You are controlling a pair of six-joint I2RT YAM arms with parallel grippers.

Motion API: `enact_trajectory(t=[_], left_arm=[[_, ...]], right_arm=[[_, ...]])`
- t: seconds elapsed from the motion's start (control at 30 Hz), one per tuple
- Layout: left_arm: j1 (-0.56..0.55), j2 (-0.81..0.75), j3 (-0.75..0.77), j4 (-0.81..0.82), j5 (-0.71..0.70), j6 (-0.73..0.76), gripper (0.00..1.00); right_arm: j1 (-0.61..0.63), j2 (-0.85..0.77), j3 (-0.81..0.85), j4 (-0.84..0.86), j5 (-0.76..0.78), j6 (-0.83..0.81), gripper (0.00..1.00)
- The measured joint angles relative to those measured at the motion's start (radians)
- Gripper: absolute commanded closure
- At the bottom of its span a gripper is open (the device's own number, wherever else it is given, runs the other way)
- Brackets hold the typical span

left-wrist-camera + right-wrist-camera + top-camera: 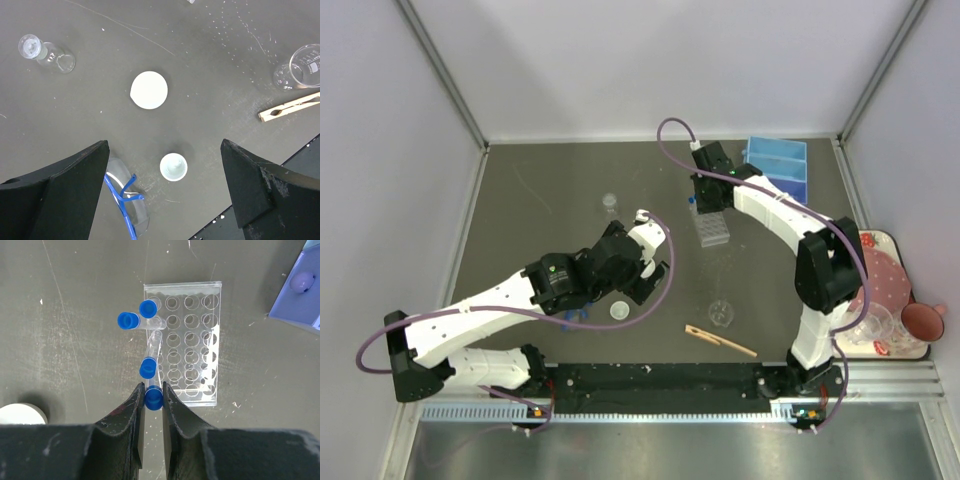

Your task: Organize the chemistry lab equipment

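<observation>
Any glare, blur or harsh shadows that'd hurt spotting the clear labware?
Top external: even light, soft shadows, but the clear beaker nearly vanishes against the grey table. Left wrist: sharp; highlights outline the flask. Right wrist: rack sharp, bright glints on its right side; right gripper nearly black.

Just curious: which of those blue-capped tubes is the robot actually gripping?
The tube with its cap pinched in the right end effector; the other three are untouched.

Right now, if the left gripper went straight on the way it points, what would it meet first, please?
Most likely the table beyond the small round dish, which sits between the open fingers of the left gripper, though depth is hard to judge.
</observation>
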Motion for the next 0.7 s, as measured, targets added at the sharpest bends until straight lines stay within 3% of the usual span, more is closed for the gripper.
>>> enact_trajectory(t=[0.7], left_arm=[[0.000, 0.000, -0.006, 0.002, 0.000, 0.000, 0.01]], right_arm=[[0.001, 0.013, 0.005, 0.007, 0.028, -0.018, 1.00]])
